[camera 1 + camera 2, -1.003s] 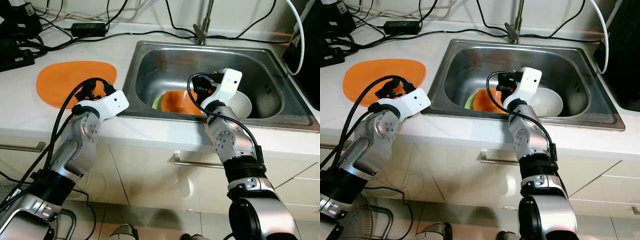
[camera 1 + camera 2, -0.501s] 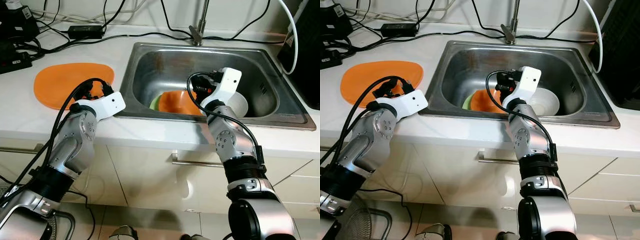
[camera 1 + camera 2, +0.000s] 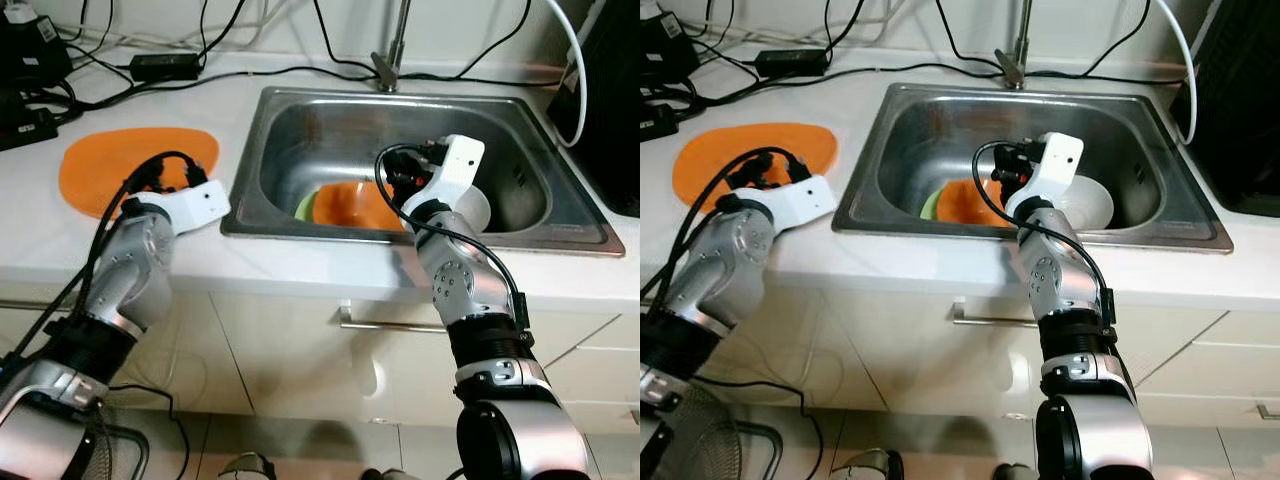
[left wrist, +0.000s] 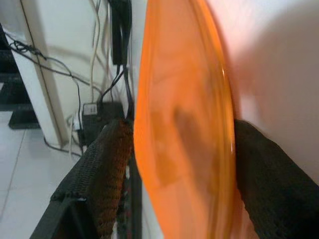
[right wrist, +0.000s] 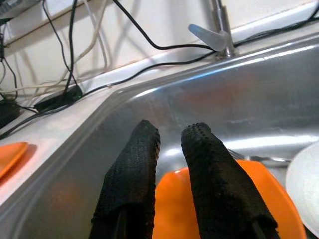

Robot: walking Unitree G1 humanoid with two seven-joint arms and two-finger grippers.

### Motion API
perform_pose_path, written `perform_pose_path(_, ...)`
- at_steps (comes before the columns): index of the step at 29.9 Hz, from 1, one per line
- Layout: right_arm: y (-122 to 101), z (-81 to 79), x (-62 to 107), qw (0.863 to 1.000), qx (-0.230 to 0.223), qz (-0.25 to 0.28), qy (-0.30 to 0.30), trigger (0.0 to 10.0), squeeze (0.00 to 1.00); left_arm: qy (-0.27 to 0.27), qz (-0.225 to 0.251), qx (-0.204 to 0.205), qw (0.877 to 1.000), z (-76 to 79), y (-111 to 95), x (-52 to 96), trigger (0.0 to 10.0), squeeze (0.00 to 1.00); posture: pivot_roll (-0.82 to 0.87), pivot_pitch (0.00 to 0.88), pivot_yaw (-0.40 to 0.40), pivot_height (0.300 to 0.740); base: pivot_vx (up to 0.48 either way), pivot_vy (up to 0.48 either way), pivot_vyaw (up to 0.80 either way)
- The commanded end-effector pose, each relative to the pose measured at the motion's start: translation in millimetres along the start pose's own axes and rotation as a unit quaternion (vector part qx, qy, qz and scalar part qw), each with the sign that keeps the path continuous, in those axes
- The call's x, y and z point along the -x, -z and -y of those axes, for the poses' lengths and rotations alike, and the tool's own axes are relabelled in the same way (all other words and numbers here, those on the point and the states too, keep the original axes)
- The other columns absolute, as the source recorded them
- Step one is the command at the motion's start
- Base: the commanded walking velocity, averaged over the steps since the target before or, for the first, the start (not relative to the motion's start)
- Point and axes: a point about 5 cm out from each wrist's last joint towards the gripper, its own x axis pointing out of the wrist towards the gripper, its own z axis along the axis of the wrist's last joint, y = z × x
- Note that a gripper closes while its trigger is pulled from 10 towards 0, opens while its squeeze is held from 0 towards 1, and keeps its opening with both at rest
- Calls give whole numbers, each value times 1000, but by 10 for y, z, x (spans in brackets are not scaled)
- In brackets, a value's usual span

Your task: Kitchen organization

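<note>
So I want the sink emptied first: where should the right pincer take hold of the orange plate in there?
Probably by its raised rim. The orange plate lies nearly flat in the sink, its near edge hidden behind the front wall, partly over a green plate, beside a white bowl. The right pincer hovers above; come down from there, one finger under the lip.

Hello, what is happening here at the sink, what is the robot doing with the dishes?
The robot stands at a kitchen counter. Its right gripper hangs over the steel sink, fingers nearly together with a thin gap, above an orange dish lying beside a white bowl and a green item; it holds nothing. Its left gripper is at the edge of the flat orange plate on the counter, open, one finger on each side of it.
</note>
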Motion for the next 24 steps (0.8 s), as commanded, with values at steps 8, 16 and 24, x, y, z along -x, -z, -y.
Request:
perform_pose_path(8,-4,28,40,1000,1,-1,5,10000,0,43,-19,-16,999,193,101,-60,0,0,89,69,14,740,0,0,0)
perform_pose_path(16,-8,32,44,1000,0,-2,7,10000,0,53,-4,-13,999,240,27,-67,0,0,88,79,15,740,0,0,0)
perform_pose_path(24,3,37,52,1000,-2,-5,8,10000,0,61,4,-13,998,279,-8,-60,0,0,89,80,15,740,0,0,0)
